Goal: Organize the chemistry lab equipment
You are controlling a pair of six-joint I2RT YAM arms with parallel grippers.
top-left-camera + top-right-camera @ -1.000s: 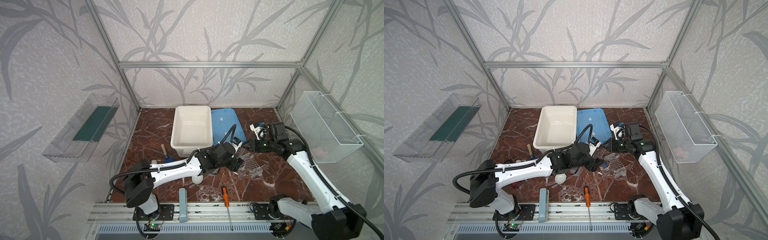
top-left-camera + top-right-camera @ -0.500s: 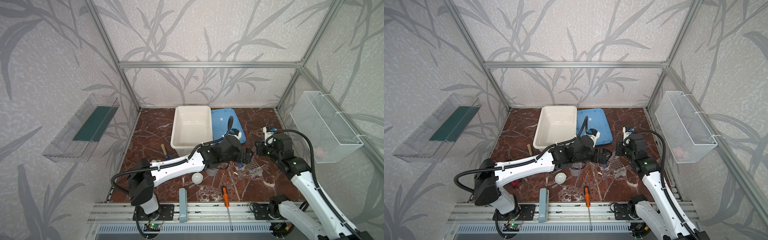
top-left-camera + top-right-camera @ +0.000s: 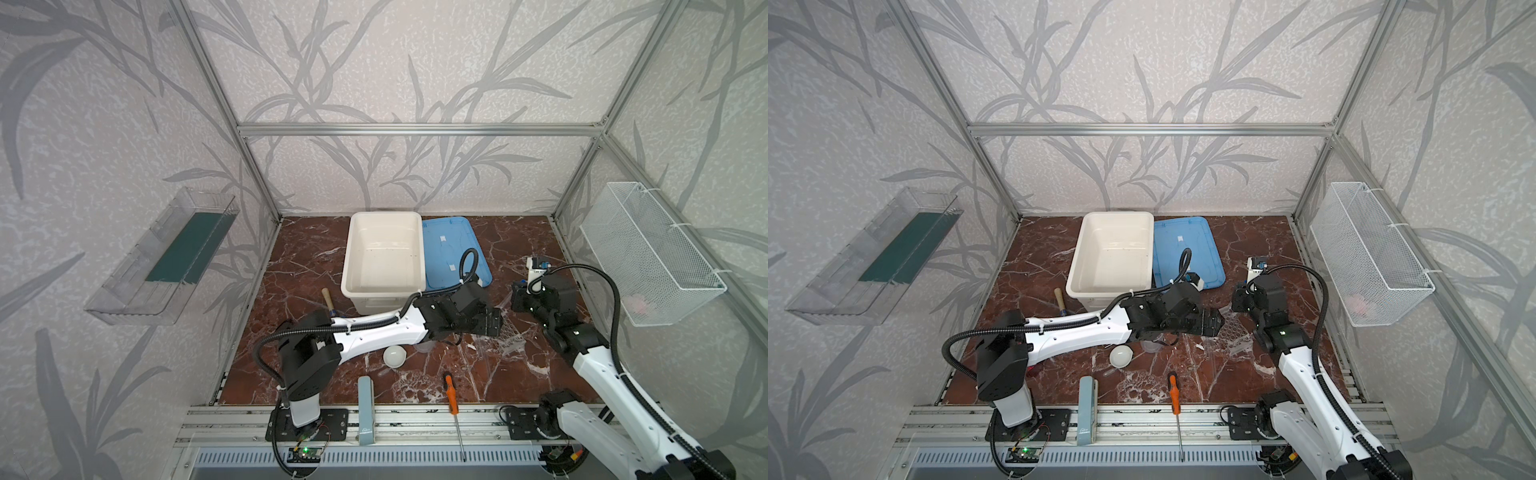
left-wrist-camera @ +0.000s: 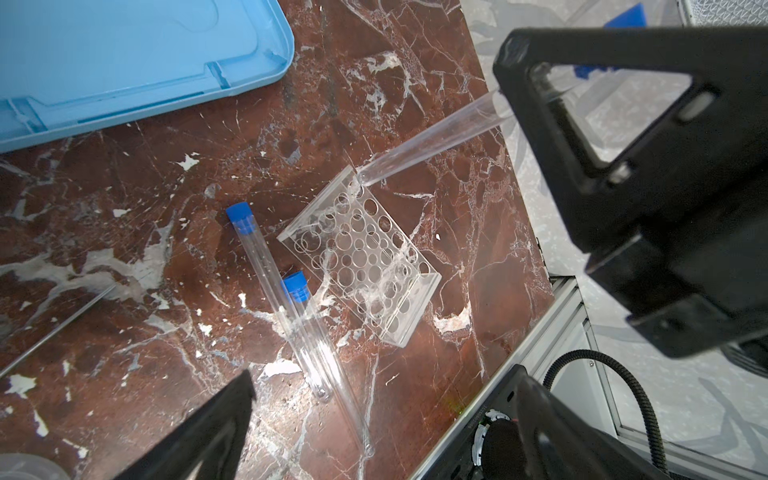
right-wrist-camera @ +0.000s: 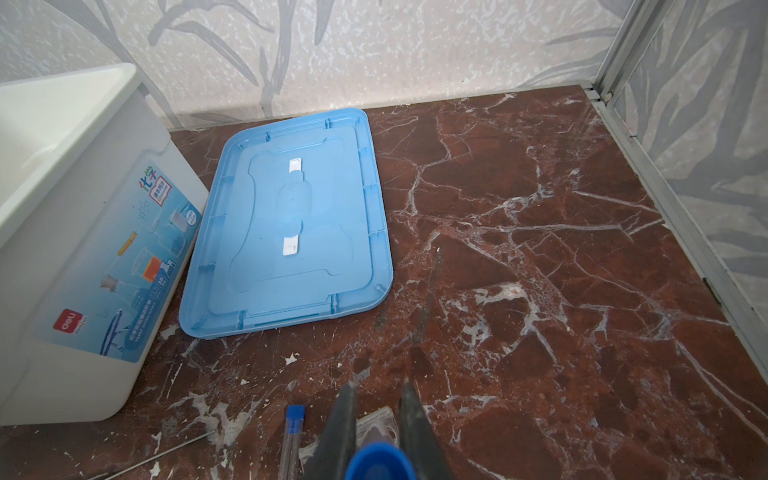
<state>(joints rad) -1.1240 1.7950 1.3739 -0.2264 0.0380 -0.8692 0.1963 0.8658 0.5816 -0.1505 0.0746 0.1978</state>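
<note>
A clear honeycomb tube rack (image 4: pixel 361 266) lies on the marble floor right of centre, faint in a top view (image 3: pixel 511 336). My right gripper (image 5: pixel 380 399) is shut on a blue-capped test tube (image 4: pixel 432 141), gripped just below its cap (image 5: pixel 380 461). The tube slants down and its lower tip meets a corner hole of the rack. My left gripper (image 4: pixel 382 382) hangs open above the floor beside the rack, holding nothing. Two more capped tubes (image 4: pixel 257 257) (image 4: pixel 316 332) lie side by side next to the rack. A thin rod (image 4: pixel 54 328), a white dish (image 3: pixel 394 356) and a clear beaker (image 3: pixel 424 347) lie further left.
A white bin (image 3: pixel 384 253) and its blue lid (image 3: pixel 451 249) sit at the back. An orange-handled screwdriver (image 3: pixel 451 392) lies at the front edge and a wooden-handled trowel (image 3: pixel 328 299) left of the bin. A wire basket (image 3: pixel 648 253) hangs on the right wall.
My left gripper's jaws have spread wider and that arm has reached further right, over the rack. My right wrist has drawn nearer and lowered, bringing the tube's tip down onto the rack.
</note>
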